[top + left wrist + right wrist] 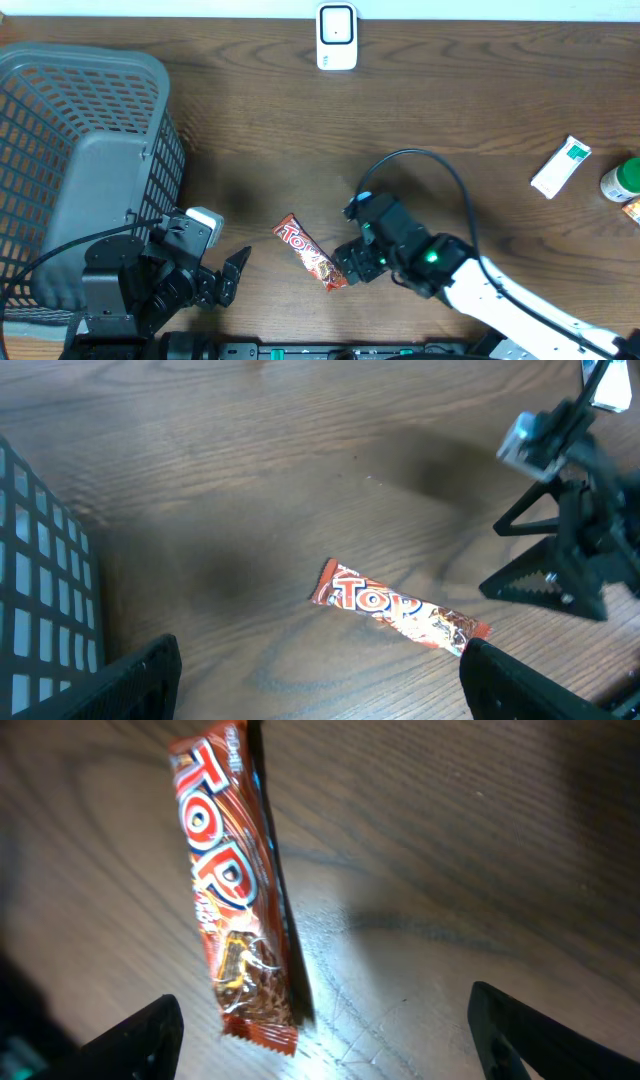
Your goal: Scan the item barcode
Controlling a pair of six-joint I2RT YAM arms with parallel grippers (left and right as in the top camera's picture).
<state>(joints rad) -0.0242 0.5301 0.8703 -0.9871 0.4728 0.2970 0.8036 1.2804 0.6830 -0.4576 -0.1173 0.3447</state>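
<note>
1. The tabletop (250, 130) is dark brown wood. It fills almost all of the view from above.
2. Wavy lines run across the wood, mostly from side to side.
3. A thin pale strip (500, 8) runs along the top edge of the view from above. I cannot tell what it is.
4. In the right wrist view, a bright patch (360, 950) of light shines on the wood near the middle.
5. In the left wrist view, a soft dark shadow (230, 575) lies left of the middle.

Grey mesh basket (170, 160) far left; white-green box (560, 166) beside a bottle (622, 180) far right
</note>
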